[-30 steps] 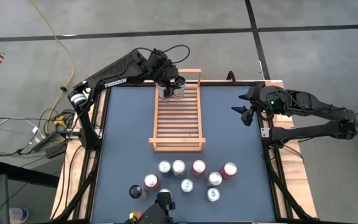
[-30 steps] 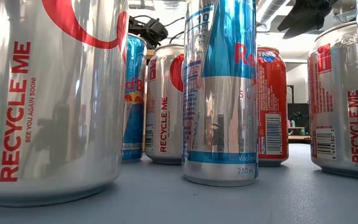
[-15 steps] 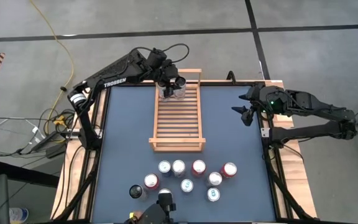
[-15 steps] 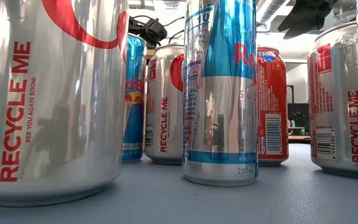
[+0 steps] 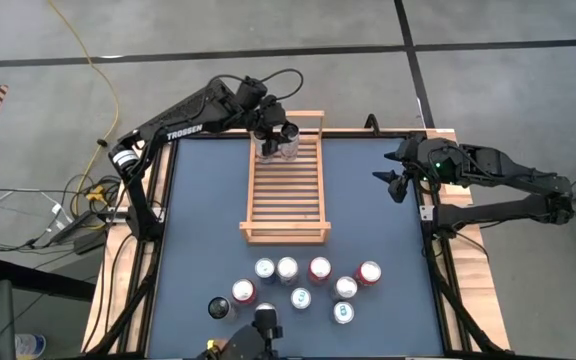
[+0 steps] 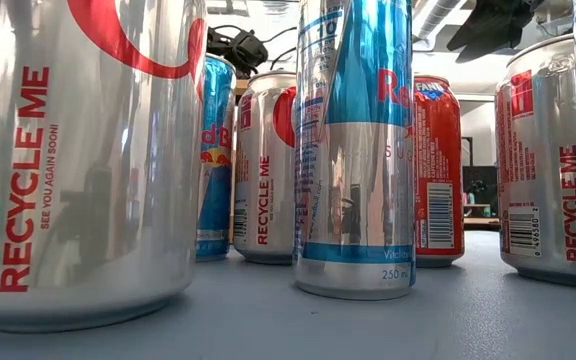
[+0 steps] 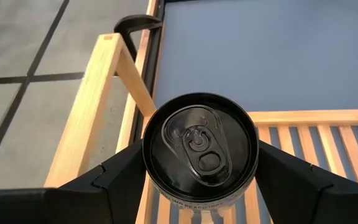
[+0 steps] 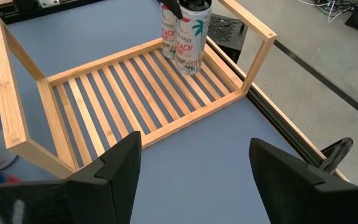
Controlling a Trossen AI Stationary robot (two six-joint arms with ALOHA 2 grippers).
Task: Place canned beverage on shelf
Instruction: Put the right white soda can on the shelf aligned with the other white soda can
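A can with a black top (image 7: pixel 197 146) sits between the fingers of my left gripper (image 7: pixel 197 169), which is shut on it over the far end of the light-wood slatted shelf (image 5: pixel 286 195). The right wrist view shows two cans (image 8: pixel 190 34) side by side at that end, next to the raised rail (image 8: pixel 253 28), both reaching down to the slats. Which of the two is held, that view does not tell. My right gripper (image 5: pixel 393 180) hangs open above the table's right edge, well away from the shelf. My left gripper pinches the can between its two fingers, one on each side of the upper wall just below the rim (image 7: pixel 146 177). The fingers (image 7: pixel 120 180) come slanting down from the table's far left. The can stands about upright, over the slats in the corner by the rail.
Several cans (image 5: pixel 303 285) stand grouped near the table's near edge and fill the low view (image 6: pixel 353 150). A black-topped can (image 5: pixel 218 307) stands at their left. A black clamp (image 7: pixel 135 25) grips the table frame beyond the shelf. Bare blue table (image 5: pixel 388 240) lies on both sides of the shelf.
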